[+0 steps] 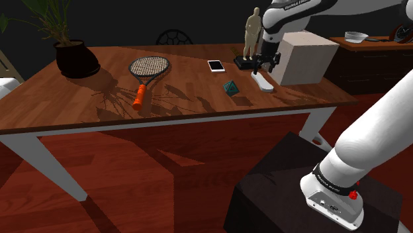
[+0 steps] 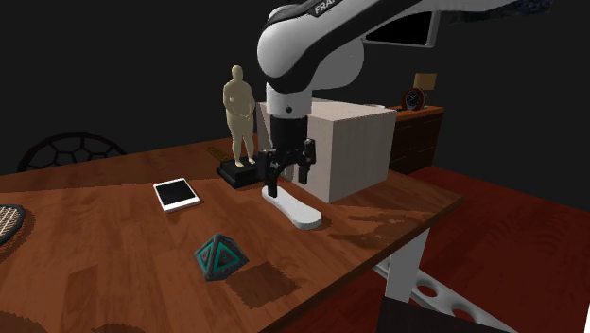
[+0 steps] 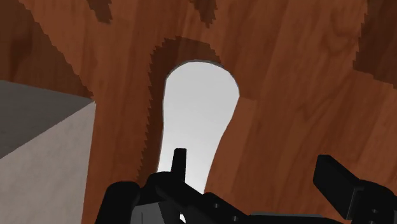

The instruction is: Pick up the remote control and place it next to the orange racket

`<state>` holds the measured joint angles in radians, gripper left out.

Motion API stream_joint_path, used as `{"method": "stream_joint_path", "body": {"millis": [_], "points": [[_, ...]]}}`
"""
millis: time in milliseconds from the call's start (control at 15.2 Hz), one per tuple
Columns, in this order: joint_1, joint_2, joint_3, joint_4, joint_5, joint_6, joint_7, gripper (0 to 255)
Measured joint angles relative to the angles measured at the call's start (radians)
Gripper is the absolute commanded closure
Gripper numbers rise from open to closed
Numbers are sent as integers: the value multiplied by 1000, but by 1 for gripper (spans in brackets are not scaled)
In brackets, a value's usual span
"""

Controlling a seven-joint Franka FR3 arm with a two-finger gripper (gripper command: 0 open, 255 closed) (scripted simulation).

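The remote control (image 1: 265, 83) is a plain white, elongated slab lying flat on the wooden surface (image 1: 66, 99), near the edge at the shoulder view's right. It sits just beside a pale box (image 1: 304, 58) and just in front of the dark base of a tan figurine (image 1: 251, 33). The gripper (image 1: 265, 67) hangs directly over it, pointing down, with its black fingers (image 3: 180, 160) spread apart and clasping nothing. In the wrist view one finger stands over the remote control's near end and the other is off to the side above bare wood. In the second exterior view the fingertips are just above the remote control, and I cannot tell whether they touch it.

The racket (image 1: 147, 69), with a dark head and orange handle, lies well apart from the remote control toward the shoulder view's left. Between them lie a small white-framed tablet with a black screen (image 1: 216, 65) and a teal polyhedron (image 1: 230, 87). A black plant pot (image 1: 76, 58) stands at the far left corner
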<state>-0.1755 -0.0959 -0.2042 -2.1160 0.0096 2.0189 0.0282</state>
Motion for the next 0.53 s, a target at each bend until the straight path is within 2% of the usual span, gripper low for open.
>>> {"method": "stream_joint_path", "body": {"millis": [330, 528], "points": [[-38, 151, -41, 110, 27, 33, -15, 0], [-44, 185, -45, 108, 36, 67, -19, 0]]}}
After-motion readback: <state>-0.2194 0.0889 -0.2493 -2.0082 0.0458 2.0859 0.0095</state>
